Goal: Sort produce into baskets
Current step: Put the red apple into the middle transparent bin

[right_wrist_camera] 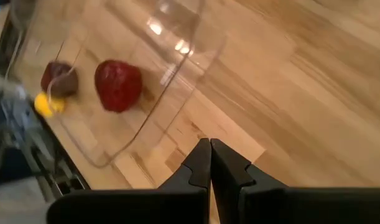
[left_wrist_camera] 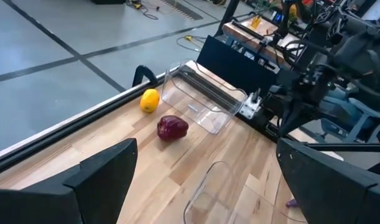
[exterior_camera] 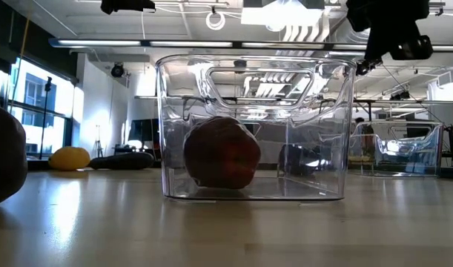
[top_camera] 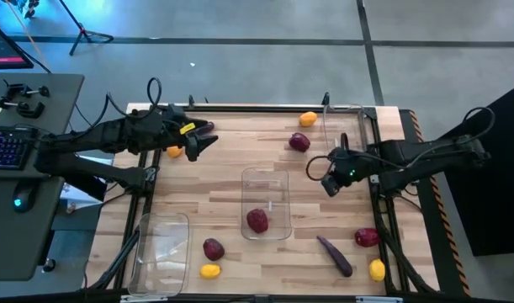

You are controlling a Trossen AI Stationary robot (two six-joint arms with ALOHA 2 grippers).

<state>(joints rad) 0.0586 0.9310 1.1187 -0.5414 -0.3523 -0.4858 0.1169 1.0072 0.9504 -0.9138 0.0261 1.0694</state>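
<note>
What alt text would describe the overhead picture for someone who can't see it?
Seen from above, a wooden table holds three clear bins; the middle bin contains one dark red fruit. Other fruits lie scattered, while the left gripper hangs open and the right gripper is shut.

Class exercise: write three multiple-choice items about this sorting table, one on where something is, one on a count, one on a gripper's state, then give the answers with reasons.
1. Where is the dark red round fruit nearest the table's middle?
A. Inside the middle clear plastic bin
B. On bare wood
C. In a gripper

2. How many clear bins hold produce?
A. None
B. One
C. Three

3. How do the right gripper's fingers stand?
A. Wide apart
B. Shut on a fruit
C. Shut, holding nothing

Answers:
1 A: the high view shows it within the bin's walls.
2 B: the left bin and far bin look empty.
3 C: its wrist view shows fingertips touching over bare wood.
</note>
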